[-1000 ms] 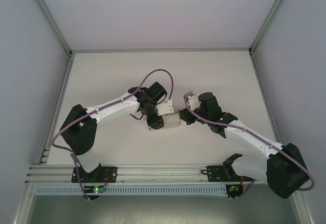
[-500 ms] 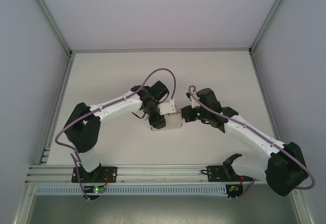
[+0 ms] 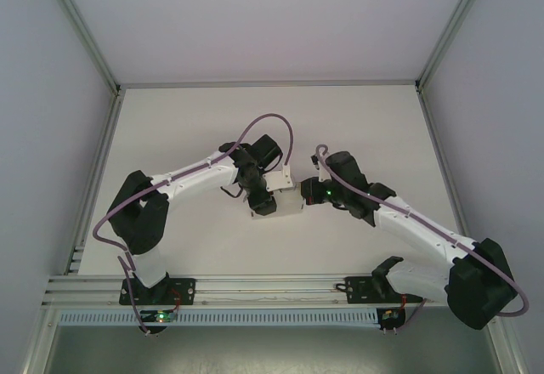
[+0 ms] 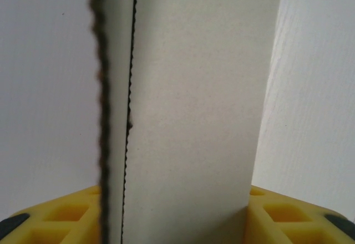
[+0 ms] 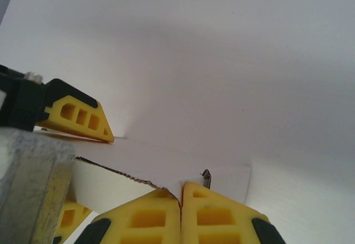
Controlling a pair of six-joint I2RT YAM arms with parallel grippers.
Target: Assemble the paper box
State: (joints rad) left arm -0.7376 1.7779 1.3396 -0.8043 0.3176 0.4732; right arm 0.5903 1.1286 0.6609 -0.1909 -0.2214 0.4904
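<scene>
Gripping the box (image 4: 194, 105) in your left claw (image 4: 177, 224), you're folding a flap; push it home with the closed right claw (image 5: 180, 197).

Top cam sits high behind the arm bases and looks down on the whole table (image 3: 212, 119). From there I get the paper box (image 3: 287, 202) small, mid-table. Left wrist cam is right up against the box, aimed out between the left gripper (image 4: 177, 216) fingers (image 4: 61, 222), with card across the middle. Right wrist cam is low and near, facing out past the right gripper (image 5: 180, 211) onto the card edge. All three overlap at the box. Right wrist also catches both left-gripper fingers (image 5: 77, 116).
</scene>
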